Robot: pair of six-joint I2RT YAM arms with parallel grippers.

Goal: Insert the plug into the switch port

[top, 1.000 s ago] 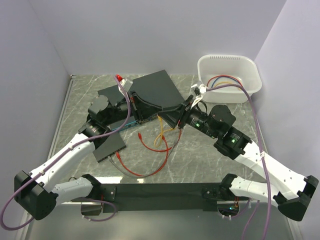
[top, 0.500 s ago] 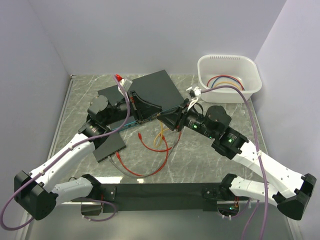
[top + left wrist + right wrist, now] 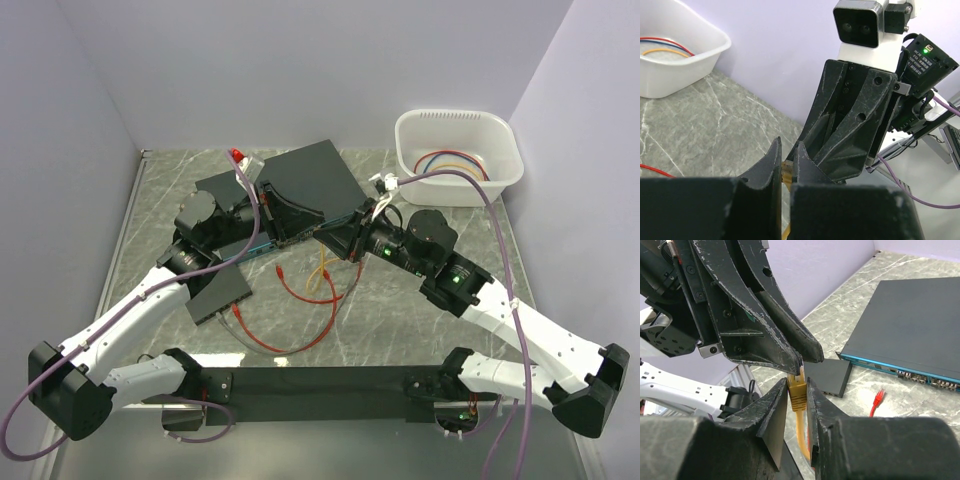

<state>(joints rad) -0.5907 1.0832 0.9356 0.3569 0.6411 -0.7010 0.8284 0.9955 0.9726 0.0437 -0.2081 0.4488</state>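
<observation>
The yellow plug [image 3: 797, 390] hangs in mid-air between both grippers, its yellow cable [image 3: 322, 275] trailing down to the table. My left gripper [image 3: 788, 147] is shut on the plug's front end [image 3: 786, 172]. My right gripper [image 3: 797, 382] faces it from the other side, its two fingers closed in against both sides of the ribbed yellow boot. In the top view the left gripper [image 3: 316, 231] and right gripper [image 3: 330, 238] meet tip to tip just in front of the switch [image 3: 310, 180]. The switch's teal front edge with its sockets [image 3: 900, 367] lies apart from the plug.
A smaller black slab [image 3: 827, 377] lies next to the switch's corner. Red cables [image 3: 300, 320] loop over the table, one red plug [image 3: 879, 397] near the switch front. A white bin [image 3: 458, 155] holding coloured cables stands at the back right.
My right arm has moved left toward the left gripper, and its jaws have narrowed round the yellow plug. The left arm has stayed still, holding the plug.
</observation>
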